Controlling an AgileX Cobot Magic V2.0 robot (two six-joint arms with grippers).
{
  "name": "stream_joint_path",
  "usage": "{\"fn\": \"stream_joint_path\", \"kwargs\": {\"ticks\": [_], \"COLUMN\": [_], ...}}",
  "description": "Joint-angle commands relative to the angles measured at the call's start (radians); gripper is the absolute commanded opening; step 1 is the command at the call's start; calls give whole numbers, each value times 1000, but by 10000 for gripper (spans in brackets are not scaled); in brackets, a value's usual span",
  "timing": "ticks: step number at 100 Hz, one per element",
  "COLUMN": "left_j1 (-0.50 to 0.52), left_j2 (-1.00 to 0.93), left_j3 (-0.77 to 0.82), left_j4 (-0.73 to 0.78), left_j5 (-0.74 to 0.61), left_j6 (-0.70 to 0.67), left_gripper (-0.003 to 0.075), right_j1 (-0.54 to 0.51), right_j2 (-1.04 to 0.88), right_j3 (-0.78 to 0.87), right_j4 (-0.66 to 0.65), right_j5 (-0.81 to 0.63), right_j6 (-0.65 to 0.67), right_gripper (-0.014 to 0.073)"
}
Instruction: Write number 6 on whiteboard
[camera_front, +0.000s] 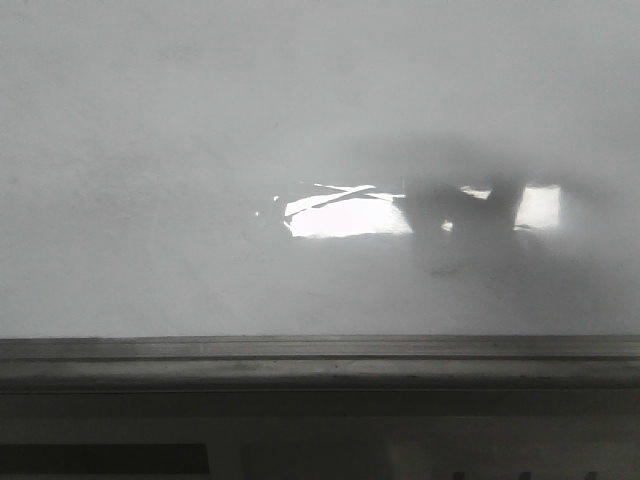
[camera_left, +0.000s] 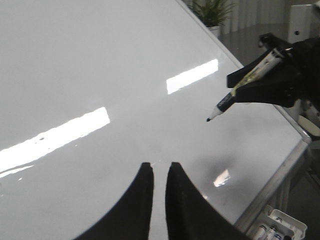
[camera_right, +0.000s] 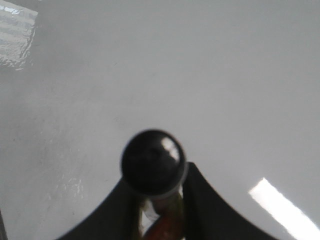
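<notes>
The whiteboard (camera_left: 100, 60) is lying glossy and white under both arms, throwing back bright rectangular glare, with a grey metal edge strip (camera_front: 320, 355) running along its near side. Beyond the far corner, a potted plant (camera_left: 212, 11) is standing on a grey floor. No stroke of the number 6 is showing anywhere on the board.

The left pincer (camera_left: 160, 172) is hovering over the board with its two curved black fingers nearly together, only a thin gap between them and nothing in it. Ahead of it and to one side, the right pincer (camera_left: 270, 82) is gripping a marker (camera_left: 245, 80), whose black tip is pointing down at the board, well clear of it. A white tray of pens (camera_left: 280, 227) is sitting beside the board's edge.
</notes>
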Motion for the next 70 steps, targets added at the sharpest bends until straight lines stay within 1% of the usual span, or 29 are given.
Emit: {"fn": "stream_joint_path", "kwargs": {"ticks": [1,14,31,70], "left_j1": [22,30,30,30], "left_j2": [-11,-16,-16,-16], "left_j3": [13,56,73,74], "left_j4": [-36,-41,-41,-41], "left_j5": [-97,-100,-74,-74], "left_j6": [-20,-20,-20,-20], "left_gripper": [-20,-20,-20,-20], "right_j1": [4,4,4,4], "right_j2": [-1,-1,-1,3], "right_j3": [-39,-39,-39,-39], "right_j4": [12,12,20,58], "right_j5": [-31,-24,37,47], "right_j6": [-15,-15,-15,-15], "right_gripper": [-53,-53,-53,-53]}}
